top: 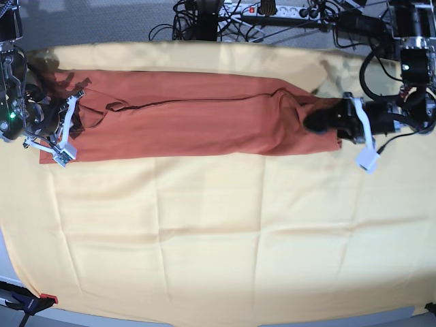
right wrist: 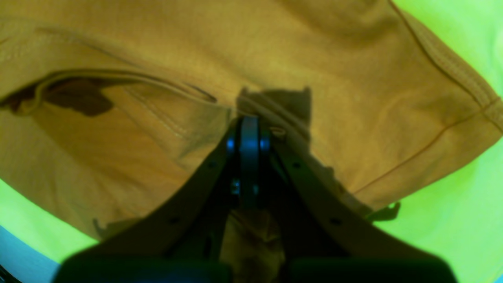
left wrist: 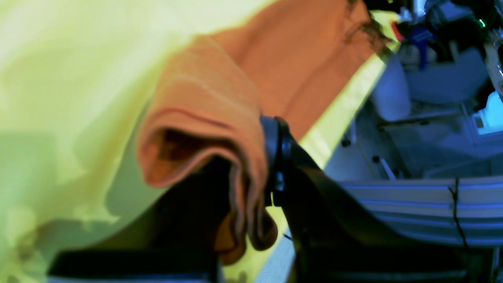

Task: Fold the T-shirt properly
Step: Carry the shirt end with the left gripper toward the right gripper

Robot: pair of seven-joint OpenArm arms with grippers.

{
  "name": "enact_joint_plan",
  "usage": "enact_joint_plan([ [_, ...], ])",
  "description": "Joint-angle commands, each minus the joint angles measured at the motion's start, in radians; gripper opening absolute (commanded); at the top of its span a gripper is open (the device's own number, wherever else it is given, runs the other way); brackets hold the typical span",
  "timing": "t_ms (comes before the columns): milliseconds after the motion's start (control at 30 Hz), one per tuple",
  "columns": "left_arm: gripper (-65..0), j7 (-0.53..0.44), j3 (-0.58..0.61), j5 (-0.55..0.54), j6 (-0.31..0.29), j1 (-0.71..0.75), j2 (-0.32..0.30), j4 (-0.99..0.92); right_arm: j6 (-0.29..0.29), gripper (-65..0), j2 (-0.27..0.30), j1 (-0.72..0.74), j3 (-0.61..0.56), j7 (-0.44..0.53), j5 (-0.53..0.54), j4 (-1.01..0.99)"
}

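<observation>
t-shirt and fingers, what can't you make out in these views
- Base view: left gripper fingers hidden in dark shadow on the T-shirt.
- Base view: right gripper too small to show its grip.
- Left wrist view: fabric drapes over one finger.
- All views: white neck label not visible, folded fabric covers it.

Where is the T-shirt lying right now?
In the base view the T-shirt stretches as a long band across the far part of the yellow cloth, between the right hand and left hand.
</observation>
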Motion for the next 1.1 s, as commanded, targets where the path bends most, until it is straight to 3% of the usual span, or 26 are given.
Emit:
enact_joint_plan([
  [0, -65.0, -0.012, -0.008, -0.025, -0.003, 0.0, -0.009, 0.037, -0.007, -65.0, 0.008, 0.0, -0.001, -0.003, -0.008, 0.0],
  [200, -65.0, -0.023, -0.008, -0.025, -0.031, 0.045, 0.079, 0.1, -0.007, -65.0, 0.008, 0.0, -0.001, -0.001, -0.008, 0.0],
  [567, -65.0, -0.085, -0.008, -0.025, -0.07, 0.043, 0.32, 0.095, -0.007, -65.0, 0.008, 0.0, -0.001, -0.001, -0.007, 0.0],
  [800, -65.0, -0.201, -0.005, 0.141, -0.093, 0.038, 0.463, 0.091, -0.007, -65.0, 0.008, 0.0, -0.001, 0.0, -0.007, 0.0],
  [1067, -65.0, -0.288, 0.125, 0.364, -0.093, 0.033, 0.52, 0.091, -0.006, -65.0, 0.008, 0.0, -0.001, 0.0, -0.007, 0.0],
])
